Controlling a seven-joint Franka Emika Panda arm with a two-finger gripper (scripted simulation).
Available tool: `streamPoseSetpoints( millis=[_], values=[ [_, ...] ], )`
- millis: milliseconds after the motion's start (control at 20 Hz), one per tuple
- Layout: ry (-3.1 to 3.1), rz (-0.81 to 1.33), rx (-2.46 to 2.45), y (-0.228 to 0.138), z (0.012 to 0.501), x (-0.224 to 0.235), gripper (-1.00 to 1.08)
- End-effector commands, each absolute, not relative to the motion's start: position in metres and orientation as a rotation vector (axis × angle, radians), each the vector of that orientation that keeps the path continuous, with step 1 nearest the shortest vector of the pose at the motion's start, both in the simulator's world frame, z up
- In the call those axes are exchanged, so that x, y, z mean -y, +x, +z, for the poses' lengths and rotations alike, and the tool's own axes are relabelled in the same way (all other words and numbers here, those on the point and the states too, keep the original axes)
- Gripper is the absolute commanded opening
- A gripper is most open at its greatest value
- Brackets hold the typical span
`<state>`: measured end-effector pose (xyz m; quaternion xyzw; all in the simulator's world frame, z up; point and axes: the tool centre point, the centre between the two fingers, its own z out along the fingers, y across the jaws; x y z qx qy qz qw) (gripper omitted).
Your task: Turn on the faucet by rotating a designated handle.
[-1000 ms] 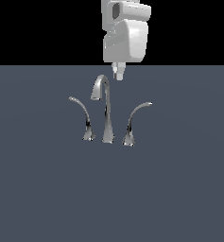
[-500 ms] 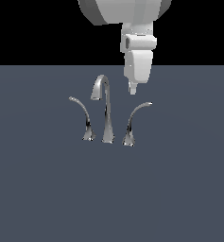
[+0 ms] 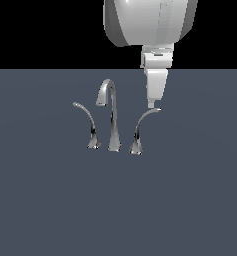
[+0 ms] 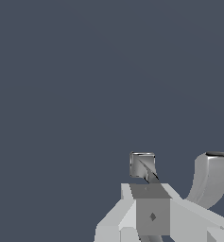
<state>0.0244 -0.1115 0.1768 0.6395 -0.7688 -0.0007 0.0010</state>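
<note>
Flat slate-blue surface fills the lower part of the exterior view; above its far edge the backdrop is plain black. No walls or other furniture visible.

Faucet stands on the surface, a little above frame centre: tall spout in the middle, upright, hooking over toward 9 o'clock at its top. A left lever sits at the spout's 9 o'clock, arcing leftward. The handle sits at the spout's 3 o'clock, on a small flared base just beside the spout's base. The handle's long axis runs mostly upright from the base, then bends so the thin tip points toward 3 o'clock in the exterior view.

The arm comes in from 12 o'clock, its big white body cut off by the frame's top edge. The gripper hangs straight down, its tip right at the handle's tip; contact looks likely but can't be confirmed from this angle. The fingers read as one narrow white wedge here, so whether the hand is clenched or released can't be told.

The wrist view adds what the exterior view lacks: a close look from above, with the gripper's white body at the frame edge, a small chrome piece just past it, and a curved chrome part beside it. Which faucet pieces these are can't be told. The rest is bare surface. Only the exterior view shows the whole three-piece layout.
</note>
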Motion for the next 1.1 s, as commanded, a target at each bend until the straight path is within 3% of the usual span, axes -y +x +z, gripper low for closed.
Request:
streamPoseSetpoints(
  millis=[0, 700, 1050],
  values=[
    [1.968, 0.001, 2.447, 0.026, 0.172, 0.118, -1.00],
    [1.954, 0.000, 2.460, 0.027, 0.171, 0.120, -1.00],
    [1.954, 0.000, 2.460, 0.004, 0.171, 0.124, -1.00]
  ],
)
